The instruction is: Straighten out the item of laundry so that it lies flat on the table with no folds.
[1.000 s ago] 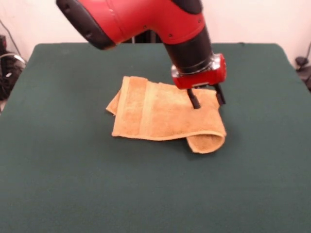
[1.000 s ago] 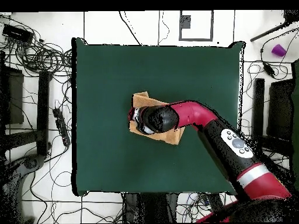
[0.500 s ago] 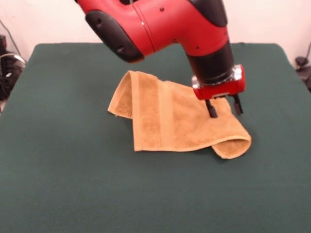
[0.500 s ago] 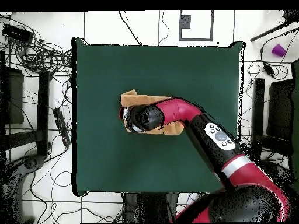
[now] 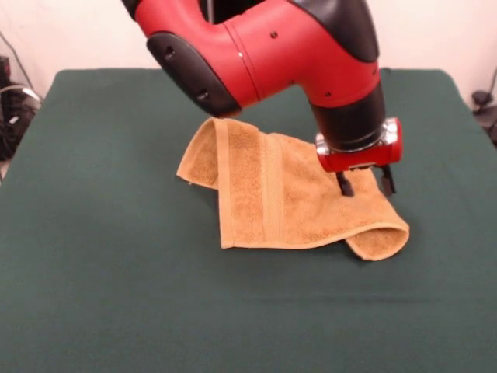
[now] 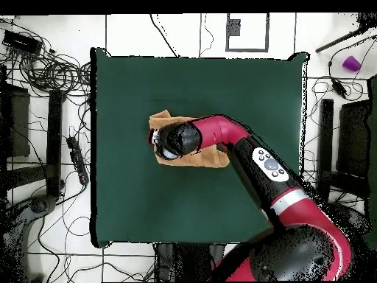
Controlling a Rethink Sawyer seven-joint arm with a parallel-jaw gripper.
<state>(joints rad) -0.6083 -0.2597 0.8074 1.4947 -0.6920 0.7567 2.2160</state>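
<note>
I have the gripper [image 5: 365, 186] fingers apart, straddling the terry towel [image 5: 287, 194] beside its rolled-under corner; towel sits doubled mid-table [image 5: 116, 295], so that fold needs pulling out.

We see the towel [image 5: 287, 198] as soft, matt terry cloth with a nubby looped pile, crossed by flatter, smoother woven bands. The table [image 5: 116, 295] wears a matt dark green cloth, fine and even, with no shine. The arm [image 5: 264, 47] has a smooth, glossy red shell with satin black plastic sections. The gripper [image 5: 365, 185] looks like matt black plastic or rubber.
</note>
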